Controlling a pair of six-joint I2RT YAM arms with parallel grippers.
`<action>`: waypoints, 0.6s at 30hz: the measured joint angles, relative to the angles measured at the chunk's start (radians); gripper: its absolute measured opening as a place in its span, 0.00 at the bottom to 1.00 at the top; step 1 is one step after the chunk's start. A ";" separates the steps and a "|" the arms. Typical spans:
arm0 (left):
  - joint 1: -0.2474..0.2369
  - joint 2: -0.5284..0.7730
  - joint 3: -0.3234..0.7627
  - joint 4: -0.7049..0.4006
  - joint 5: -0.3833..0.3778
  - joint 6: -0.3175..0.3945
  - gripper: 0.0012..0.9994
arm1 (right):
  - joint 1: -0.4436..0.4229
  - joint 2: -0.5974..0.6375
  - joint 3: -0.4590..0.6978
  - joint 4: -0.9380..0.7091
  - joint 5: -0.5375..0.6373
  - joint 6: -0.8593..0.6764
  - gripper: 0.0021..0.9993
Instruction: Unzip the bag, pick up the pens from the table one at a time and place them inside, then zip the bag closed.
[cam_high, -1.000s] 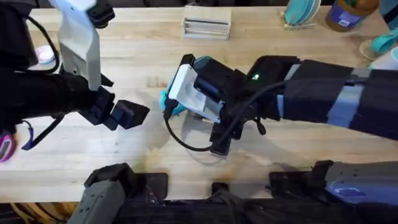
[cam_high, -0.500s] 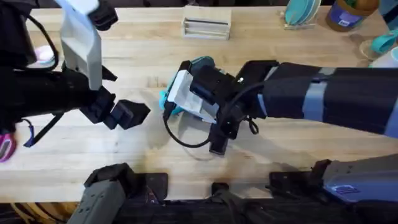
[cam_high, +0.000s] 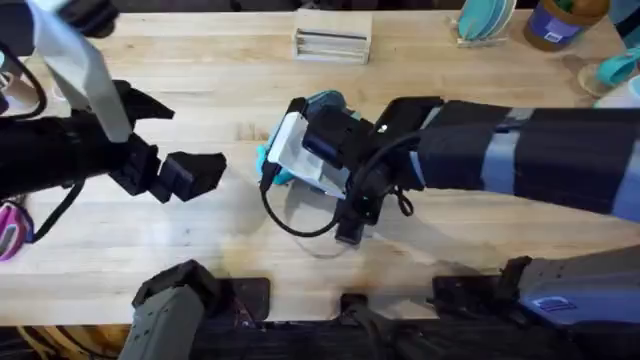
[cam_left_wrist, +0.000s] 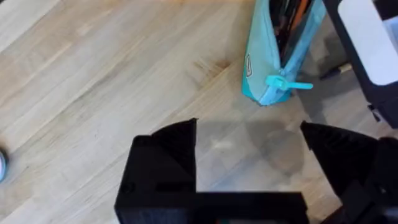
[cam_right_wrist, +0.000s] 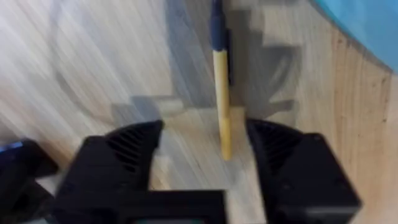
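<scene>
Fingers of the right gripper (cam_right_wrist: 205, 158) stood spread on either side of a yellow pen (cam_right_wrist: 221, 99) lying on the table (cam_high: 200, 100), not yet closed on it. The blue bag (cam_left_wrist: 273, 56) lay just beside it, unzipped, with dark pens showing inside. The left gripper (cam_left_wrist: 249, 162) hung open and empty near the bag's end. A good grasp would centre the pen between the fingers, drop low, then close squarely before lifting.
</scene>
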 joint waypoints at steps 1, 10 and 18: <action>0.013 0.000 0.000 0.000 0.013 0.002 0.99 | 0.001 0.000 0.001 0.003 -0.001 0.003 0.70; 0.041 0.038 0.000 -0.004 0.076 0.012 0.99 | -0.001 0.000 0.005 0.016 0.011 0.006 0.04; 0.041 0.047 0.000 -0.004 0.102 0.012 0.99 | -0.001 -0.002 0.015 -0.127 0.023 -0.041 0.04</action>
